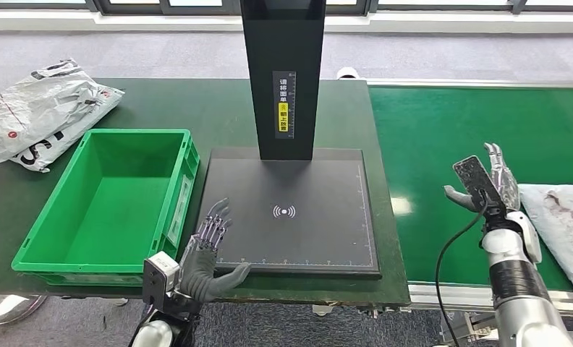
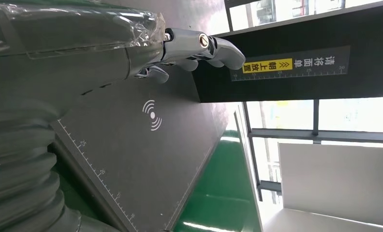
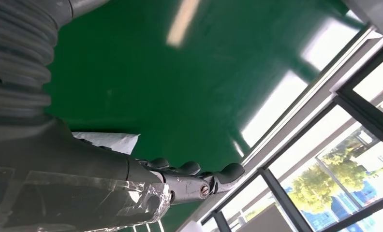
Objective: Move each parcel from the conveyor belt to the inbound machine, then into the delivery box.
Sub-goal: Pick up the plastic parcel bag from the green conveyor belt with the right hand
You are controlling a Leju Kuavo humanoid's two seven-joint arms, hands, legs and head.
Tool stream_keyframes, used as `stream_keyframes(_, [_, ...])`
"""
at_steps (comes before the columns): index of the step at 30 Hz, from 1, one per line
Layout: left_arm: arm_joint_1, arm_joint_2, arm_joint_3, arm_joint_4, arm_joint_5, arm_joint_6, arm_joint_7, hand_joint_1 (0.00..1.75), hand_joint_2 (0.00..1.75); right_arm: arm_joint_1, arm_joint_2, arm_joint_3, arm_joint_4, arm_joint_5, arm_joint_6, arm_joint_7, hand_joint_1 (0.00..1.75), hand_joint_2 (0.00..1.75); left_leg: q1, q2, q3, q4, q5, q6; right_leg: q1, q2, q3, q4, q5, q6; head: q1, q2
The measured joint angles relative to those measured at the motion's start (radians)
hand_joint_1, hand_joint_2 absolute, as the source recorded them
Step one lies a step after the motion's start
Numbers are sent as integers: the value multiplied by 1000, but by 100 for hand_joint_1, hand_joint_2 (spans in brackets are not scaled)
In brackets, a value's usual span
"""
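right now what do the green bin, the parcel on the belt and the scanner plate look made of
Green bin: likely rigid moulded plastic, with ribbed walls.
Parcel on the belt: thin plastic mailer film, wrinkled and slightly shiny.
Scanner plate: dark matte panel, material unclear, with printed ruler marks.

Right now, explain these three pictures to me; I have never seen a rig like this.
The wide picture looks down from the robot's head. The other two come from cameras at its wrists. The left robot hand is open above the flat black scanner plate of the inbound machine. The right robot hand is open over the green conveyor belt, beside a grey plastic parcel. An empty green plastic crate sits on the left, with another white plastic parcel behind it. Neither hand holds anything.
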Motion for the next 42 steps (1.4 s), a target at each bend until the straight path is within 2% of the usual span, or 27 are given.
stream_keyframes(6, [-2,1,0,4,1,0,0,0,175,-14,-12,0,43,1,-6,4,0,175,0,0,0,0,0,0,0,0,0,0,0,0,0,0])
stream_keyframes(10, [-9,7,-3,9,20,0,0,0,175,-65,-46,-4,115,28,-30,75,0,175,-2,0,-1,0,1,1,-2,-1,0,0,0,1,0,0])
stream_keyframes(14, [-19,17,-5,16,42,4,0,0,175,-174,-123,-11,244,115,-63,204,0,175,-3,-1,-1,0,1,2,-3,-1,0,0,1,2,0,0])
stream_keyframes(18, [-30,24,-7,19,52,13,5,0,175,-258,-178,-9,341,256,-79,388,0,175,-3,0,-1,0,1,2,-3,-1,0,0,1,2,0,0])
stream_keyframes(22, [-31,33,-8,20,68,27,7,0,175,-297,-204,8,412,381,7,573,0,175,-2,-1,-1,0,1,2,-2,-1,0,0,1,2,0,0])
stream_keyframes(25, [-31,43,-8,20,79,32,6,0,175,-292,-209,28,452,418,55,655,0,175,-2,-1,-1,0,1,2,-2,-1,-1,0,1,2,0,0])
stream_keyframes(34, [-29,58,-8,20,87,45,4,0,175,-264,-209,54,501,473,102,753,0,175,-2,-1,-1,0,1,2,-2,-1,-1,0,1,2,0,0])
stream_keyframes(42, [-29,66,-8,20,88,49,3,0,175,-244,-209,59,513,475,117,761,0,175,-2,-1,-1,0,1,2,-2,-1,-1,0,1,2,0,0])
